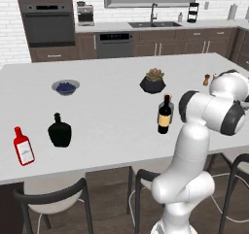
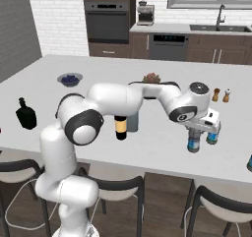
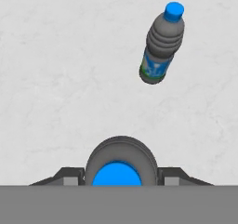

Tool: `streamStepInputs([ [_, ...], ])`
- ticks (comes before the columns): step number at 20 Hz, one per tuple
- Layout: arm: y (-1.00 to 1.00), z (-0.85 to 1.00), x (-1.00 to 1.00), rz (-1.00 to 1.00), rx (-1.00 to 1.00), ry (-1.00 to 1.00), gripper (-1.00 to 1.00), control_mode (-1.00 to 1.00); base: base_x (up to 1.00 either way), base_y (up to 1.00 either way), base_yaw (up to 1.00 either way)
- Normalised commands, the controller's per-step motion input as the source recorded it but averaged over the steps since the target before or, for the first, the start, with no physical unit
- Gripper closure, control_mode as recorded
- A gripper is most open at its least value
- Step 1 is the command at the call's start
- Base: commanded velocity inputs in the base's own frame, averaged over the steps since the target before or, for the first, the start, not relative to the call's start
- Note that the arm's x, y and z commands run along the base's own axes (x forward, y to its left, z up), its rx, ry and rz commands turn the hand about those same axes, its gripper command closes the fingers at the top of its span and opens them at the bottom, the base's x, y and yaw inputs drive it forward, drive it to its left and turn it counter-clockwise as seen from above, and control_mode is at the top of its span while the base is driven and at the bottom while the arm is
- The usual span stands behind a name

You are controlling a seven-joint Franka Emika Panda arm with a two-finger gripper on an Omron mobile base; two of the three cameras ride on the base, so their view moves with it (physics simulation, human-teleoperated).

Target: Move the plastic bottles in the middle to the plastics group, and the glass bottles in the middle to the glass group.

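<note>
On the white counter [image 1: 112, 107] several other things stand around. In the left base view a potted succulent [image 1: 152, 81] sits at about 12 o'clock from the dark wine bottle [image 1: 165, 114], close behind it. A bowl of blueberries [image 1: 65, 87] is well apart at 9 o'clock from the plant. The squat black flask [image 1: 60, 130] and the flat red bottle [image 1: 23, 147] stand near each other at the counter's left front. Two small shakers [image 2: 221, 95] stand behind the hand in the right base view. The arm's forearm crosses in front of the wine bottle there.

The gripper [image 2: 202, 141] pinches a small clear water bottle [image 2: 193, 143] with a blue cap and a blue label, upright, in the front part of the counter. In the hand view its cap is between the fingers, and a second, same-looking water bottle [image 3: 161, 43] stands at about 1 o'clock from it, apart.
</note>
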Motion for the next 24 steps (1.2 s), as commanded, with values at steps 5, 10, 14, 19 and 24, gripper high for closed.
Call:
streamStepInputs([
  [5,-0.29,-0.2,0.0,0.01,0.0,-0.01,1.0,-1.0,0.0,0.0,0.0],
  [10,-0.37,0.0,0.01,0.0,0.0,0.0,1.0,-1.0,0.0,0.0,0.0],
  [14,0.0,0.0,0.19,0.0,0.0,0.0,1.0,-1.0,0.0,0.0,0.0],
  [19,0.0,-0.06,0.08,0.01,0.0,0.0,1.0,-1.0,0.0,0.0,0.0],
  [24,0.0,-0.29,0.04,0.02,0.0,0.0,1.0,-1.0,0.0,0.0,0.0],
])
